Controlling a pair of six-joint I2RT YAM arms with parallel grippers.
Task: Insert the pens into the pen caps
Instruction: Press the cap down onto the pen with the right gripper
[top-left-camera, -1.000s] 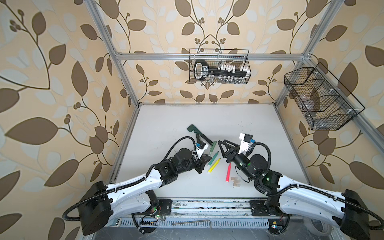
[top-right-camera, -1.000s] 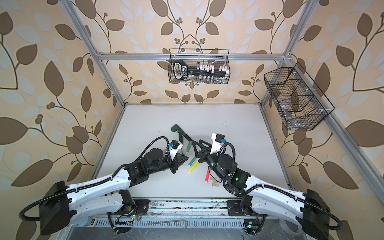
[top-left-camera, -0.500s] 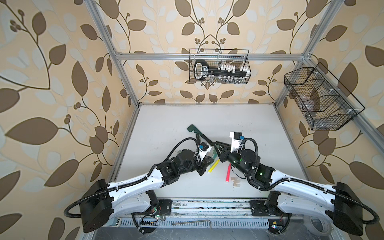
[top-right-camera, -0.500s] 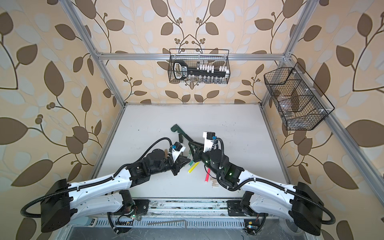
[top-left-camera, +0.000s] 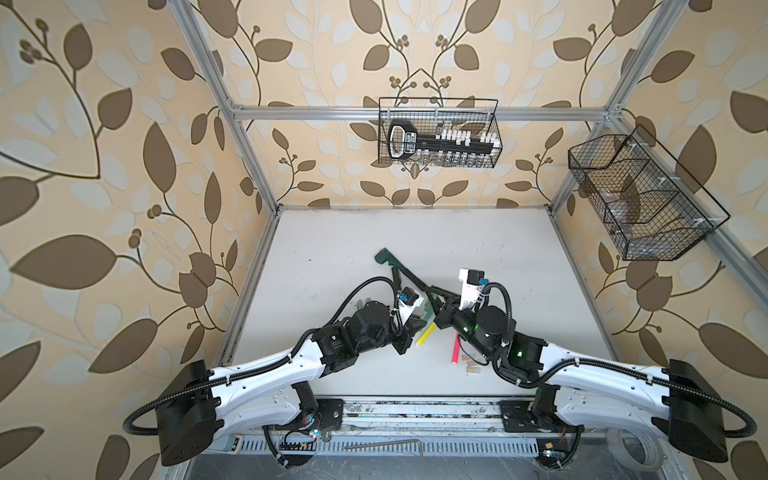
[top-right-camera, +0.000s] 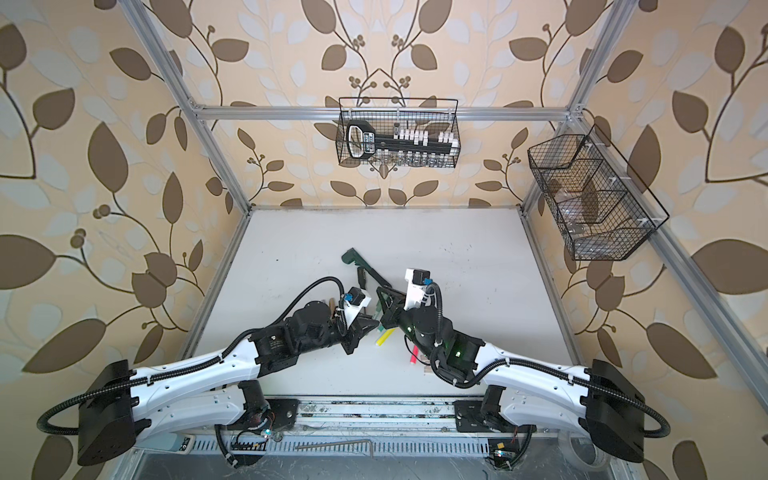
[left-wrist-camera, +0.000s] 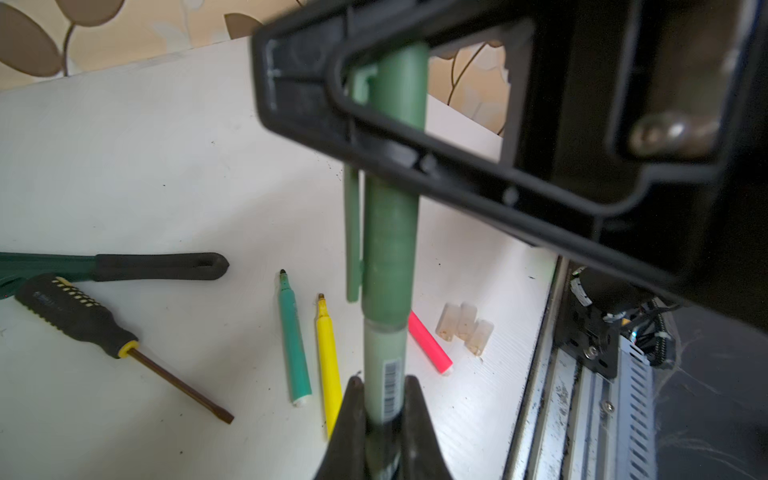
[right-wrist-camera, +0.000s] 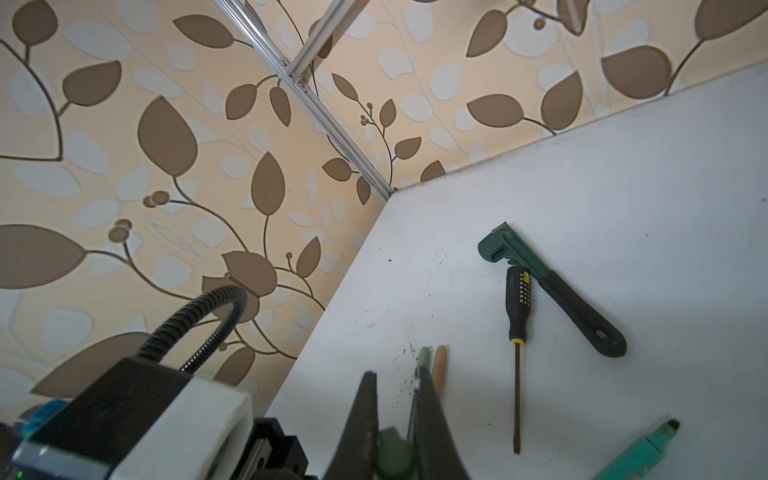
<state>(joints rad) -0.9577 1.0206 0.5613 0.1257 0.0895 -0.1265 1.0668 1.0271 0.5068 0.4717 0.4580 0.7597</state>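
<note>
My left gripper (left-wrist-camera: 383, 380) is shut on a grey-green pen (left-wrist-camera: 384, 361), gripping its pale barrel by the barcode. A grey-green pen cap (left-wrist-camera: 392, 232) with a clip sits over the pen's front end. My right gripper (right-wrist-camera: 395, 374) is shut on that cap (right-wrist-camera: 392, 455). In both top views the two grippers (top-left-camera: 417, 322) (top-left-camera: 434, 305) meet tip to tip above mid-table. Loose on the table lie a teal green pen (left-wrist-camera: 294, 345), a yellow pen (left-wrist-camera: 328, 365), a pink pen (left-wrist-camera: 430, 343) and three translucent caps (left-wrist-camera: 463, 328).
A dark green wrench (right-wrist-camera: 552, 291) and a black-handled screwdriver (right-wrist-camera: 517, 332) lie behind the grippers. A dark green pen (right-wrist-camera: 423, 361) and a gold-brown pen (right-wrist-camera: 439, 365) lie side by side near the left arm. Wire baskets (top-left-camera: 438, 133) (top-left-camera: 640, 199) hang on the walls.
My right gripper has swung left to the left gripper and shut on the cap over the held pen. The left gripper has stayed shut on the pen and shifted only a little.
</note>
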